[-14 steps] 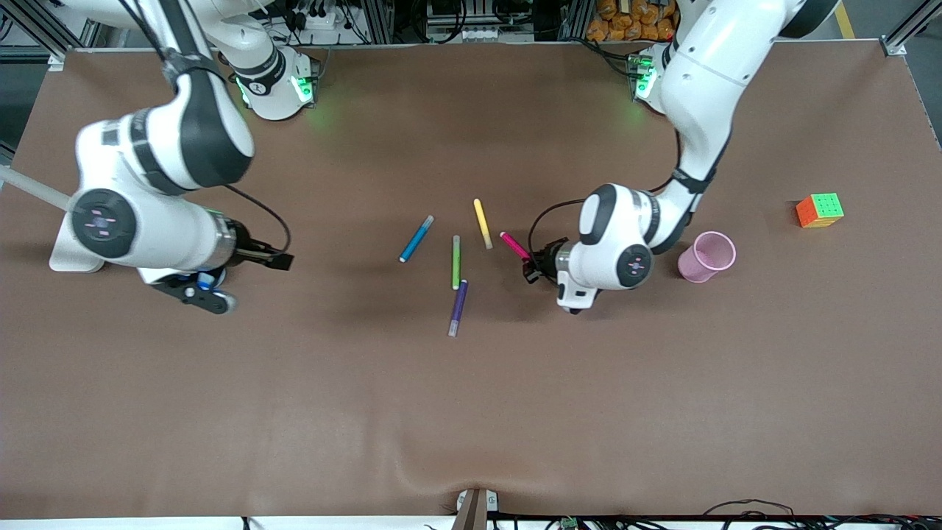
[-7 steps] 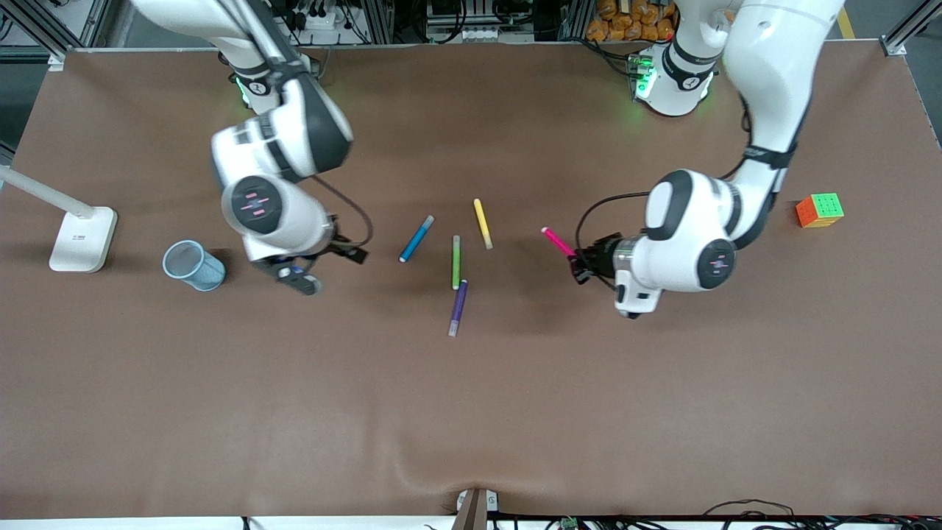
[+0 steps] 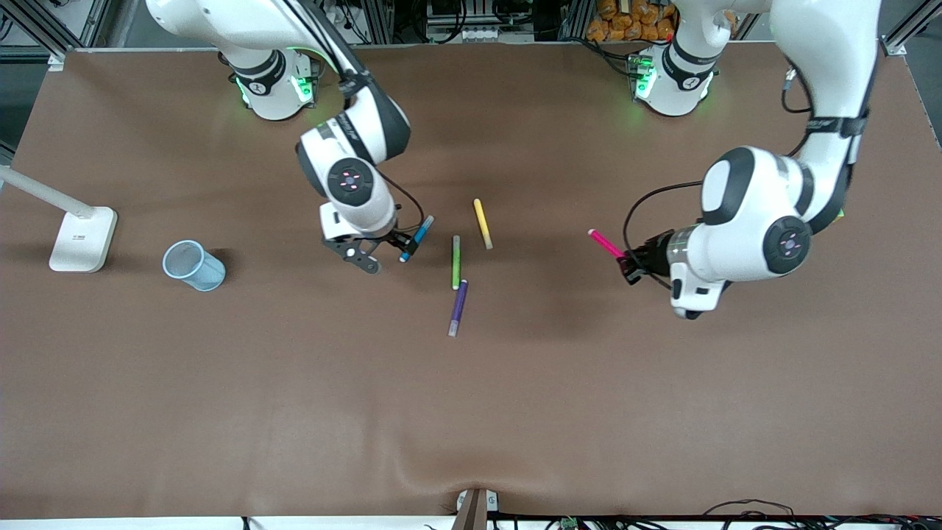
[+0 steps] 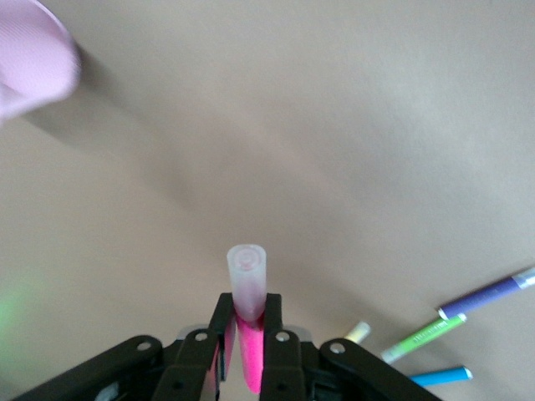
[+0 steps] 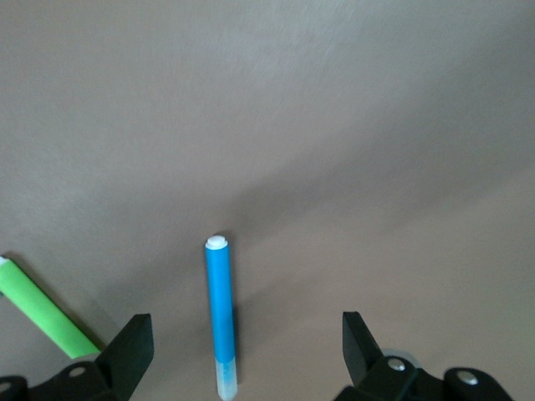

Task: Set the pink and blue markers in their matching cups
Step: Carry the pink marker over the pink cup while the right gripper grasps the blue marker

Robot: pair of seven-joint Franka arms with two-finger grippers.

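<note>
Currently logged: two grippers, five pens, two cups.
Left gripper (image 3: 630,266): up over the table (image 3: 662,412), clamped on pink pen (image 3: 605,244); pink cup (image 4: 29,63) near. Right gripper (image 3: 383,254): spread wide over blue pen (image 3: 417,237) lying flat beside green (image 3: 455,262), yellow (image 3: 482,222), purple (image 3: 458,307). Blue cup (image 3: 193,266): toward right arm's end, beside lamp base (image 3: 82,239).

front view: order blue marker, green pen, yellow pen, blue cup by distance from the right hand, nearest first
Right hand is open, low over the blue marker.
1. Blue marker: right at the hand's fingers.
2. Green pen: next, toward the left arm's end.
3. Yellow pen: past the green pen, farther from the camera.
4. Blue cup: farthest, toward the right arm's end.
</note>
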